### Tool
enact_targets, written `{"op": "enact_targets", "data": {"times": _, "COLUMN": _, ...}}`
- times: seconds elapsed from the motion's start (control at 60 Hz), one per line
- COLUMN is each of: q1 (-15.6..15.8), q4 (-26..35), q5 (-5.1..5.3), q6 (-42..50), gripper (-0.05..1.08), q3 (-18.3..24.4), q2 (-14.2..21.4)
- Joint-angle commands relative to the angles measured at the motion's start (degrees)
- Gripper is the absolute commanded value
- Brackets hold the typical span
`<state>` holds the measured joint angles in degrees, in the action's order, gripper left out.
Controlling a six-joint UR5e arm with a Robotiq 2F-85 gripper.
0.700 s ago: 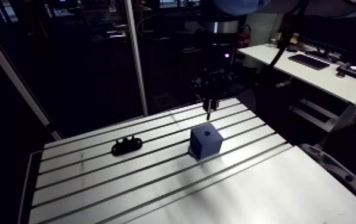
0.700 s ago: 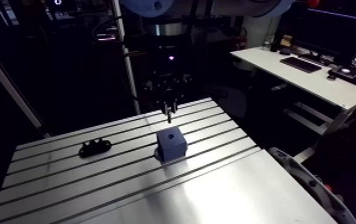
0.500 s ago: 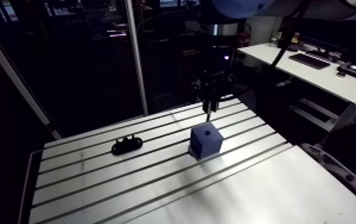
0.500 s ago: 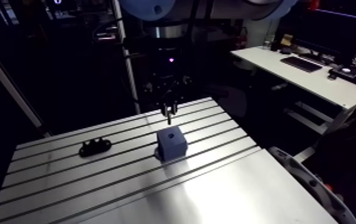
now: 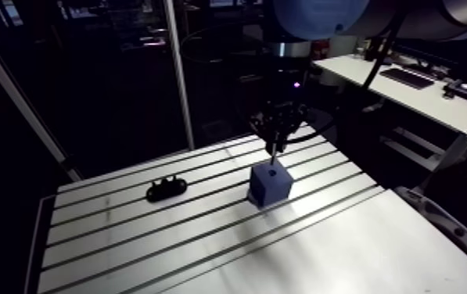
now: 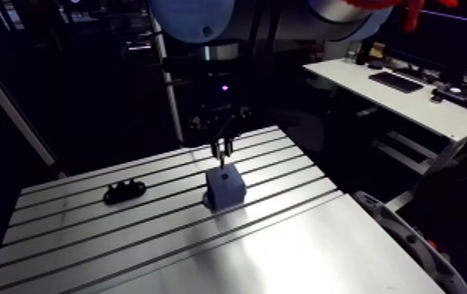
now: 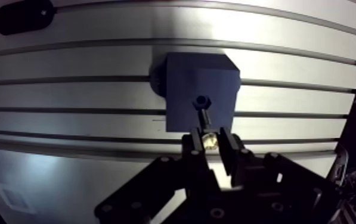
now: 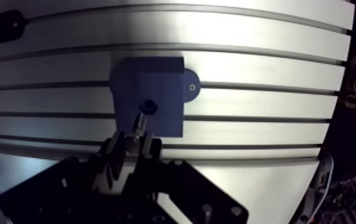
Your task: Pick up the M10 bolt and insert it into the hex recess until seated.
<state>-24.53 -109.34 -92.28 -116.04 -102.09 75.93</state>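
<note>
A dark blue block (image 7: 183, 74) stands on the slotted table (image 5: 127, 242); the small hex recess (image 7: 201, 101) sits in its top face. My gripper (image 7: 210, 141) hangs straight above the block, shut on the M10 bolt (image 7: 207, 124). The bolt's pale head is pinched between the fingers (image 7: 191, 148) and its dark shank points down at the recess. The shank's tip is at or just above the recess mouth; which of the two cannot be told. In the arm view the gripper (image 5: 274, 148) is just over the block (image 5: 270, 185).
A black clamp-like part (image 5: 166, 188) lies on the table to the block's left, well apart from it, and shows in the wrist view as the same black part (image 7: 24, 15). A round tab (image 8: 191, 86) sticks out at the block's base. The table's right edge is near.
The gripper has come down with the bolt, from a clear gap above the block to just above its top face. Block and black part have not moved.
</note>
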Motion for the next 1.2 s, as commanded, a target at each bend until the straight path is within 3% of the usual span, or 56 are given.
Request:
{"op": "enact_targets", "data": {"times": 0.017, "q1": 0.0, "q4": -0.1, "q5": -0.04, "q6": 0.0, "gripper": 0.83, "q3": -0.6, "q2": -0.3}}
{"op": "enact_targets", "data": {"times": 1.2, "q1": 0.0, "q4": -0.7, "q5": -0.23, "q6": -0.2, "gripper": 0.83, "q3": -0.3, "q2": -2.2}}
